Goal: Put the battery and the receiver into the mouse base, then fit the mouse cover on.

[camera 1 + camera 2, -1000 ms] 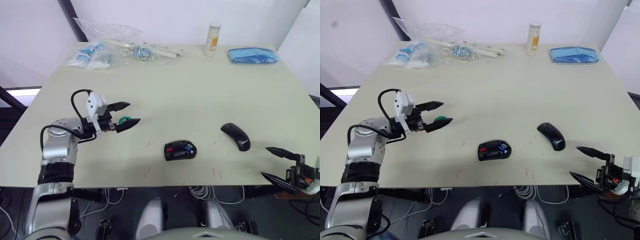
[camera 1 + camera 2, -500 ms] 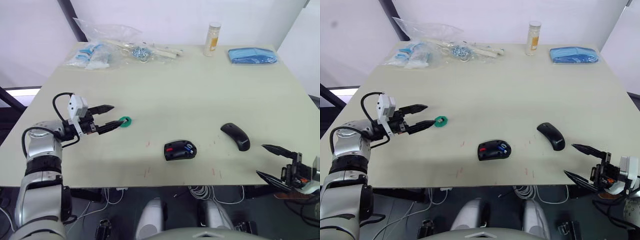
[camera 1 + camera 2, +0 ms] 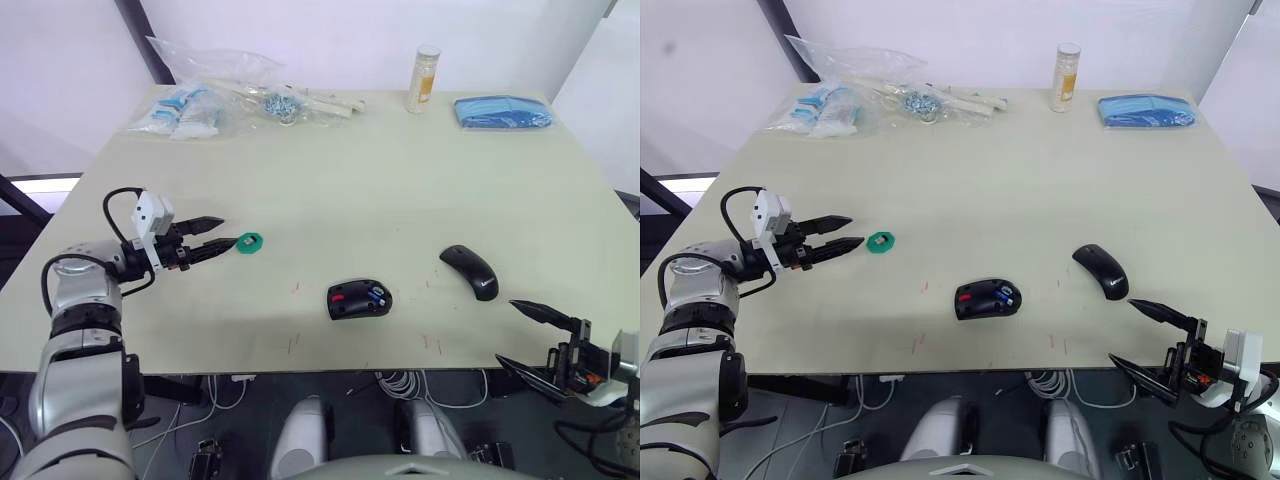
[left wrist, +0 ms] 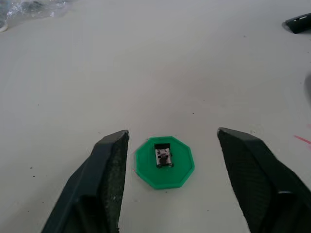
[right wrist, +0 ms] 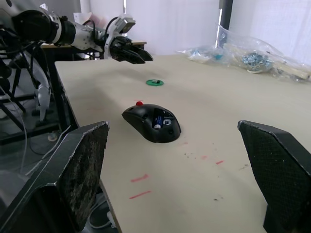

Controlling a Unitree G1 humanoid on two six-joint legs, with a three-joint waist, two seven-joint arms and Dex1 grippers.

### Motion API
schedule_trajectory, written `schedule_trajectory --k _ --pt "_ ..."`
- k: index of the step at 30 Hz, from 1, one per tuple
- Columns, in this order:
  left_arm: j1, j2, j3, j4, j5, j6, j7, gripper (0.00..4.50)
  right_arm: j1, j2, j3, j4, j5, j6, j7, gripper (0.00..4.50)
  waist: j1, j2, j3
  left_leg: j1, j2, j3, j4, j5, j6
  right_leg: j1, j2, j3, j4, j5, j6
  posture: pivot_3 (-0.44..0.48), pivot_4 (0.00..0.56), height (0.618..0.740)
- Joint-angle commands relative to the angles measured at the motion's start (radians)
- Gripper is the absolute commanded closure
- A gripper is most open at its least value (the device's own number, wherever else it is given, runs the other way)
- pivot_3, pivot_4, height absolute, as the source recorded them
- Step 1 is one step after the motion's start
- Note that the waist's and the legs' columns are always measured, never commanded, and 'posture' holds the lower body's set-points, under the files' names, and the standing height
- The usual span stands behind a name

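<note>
The mouse base lies near the table's front middle, red wheel to the left. The blue battery sits in its open compartment. To its right the black mouse cover rests on the table. A tiny black and silver receiver lies on a green disc at the left. My left gripper is open, its fingertips just left of the disc and holding nothing. Over the table's front right edge, my right gripper hangs open and empty, apart from the cover.
Clear plastic bags of small parts lie at the back left. A pale bottle and a blue packet stand at the back right. Red marks dot the table near the mouse base.
My left gripper has drawn back leftward, from around the green disc to just short of it. The right gripper has shifted left and lower along the front edge.
</note>
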Motion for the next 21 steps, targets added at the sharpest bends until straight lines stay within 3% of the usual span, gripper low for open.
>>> schedule_trajectory --k 1,2,5,21 --pt "-0.037 0.011 -0.016 0.023 0.031 -0.010 -0.006 2.02 0.010 0.003 -0.004 -0.039 0.001 -0.020 -0.014 0.00 0.000 0.000 0.000 0.000 0.000 0.000 0.000 0.000 0.000 0.000 0.000 0.000 0.000 0.000 0.000 0.000 0.150 0.740" --pt "-0.043 0.009 -0.017 0.029 0.037 -0.013 -0.004 2.18 0.013 0.003 -0.001 -0.042 0.001 -0.021 -0.017 0.00 0.000 0.000 0.000 0.000 0.000 0.000 0.000 0.000 0.000 0.000 0.000 0.000 0.000 0.000 0.000 0.000 0.150 0.740" --pt "-0.054 0.006 -0.021 0.041 0.048 -0.014 -0.002 3.69 0.021 0.006 0.008 -0.053 -0.001 -0.023 -0.025 0.00 0.000 0.000 0.000 0.000 0.000 0.000 0.001 0.000 0.000 0.000 0.000 0.000 0.000 0.000 0.000 0.000 0.150 0.740" --pt "-0.048 -0.012 -0.030 0.052 0.094 -0.043 0.050 3.69 0.000 0.017 0.032 -0.030 -0.014 -0.054 -0.037 0.00 -0.001 -0.001 0.001 -0.001 0.000 0.000 0.001 0.000 0.000 -0.001 0.000 0.000 0.000 0.000 0.000 0.000 0.150 0.740"
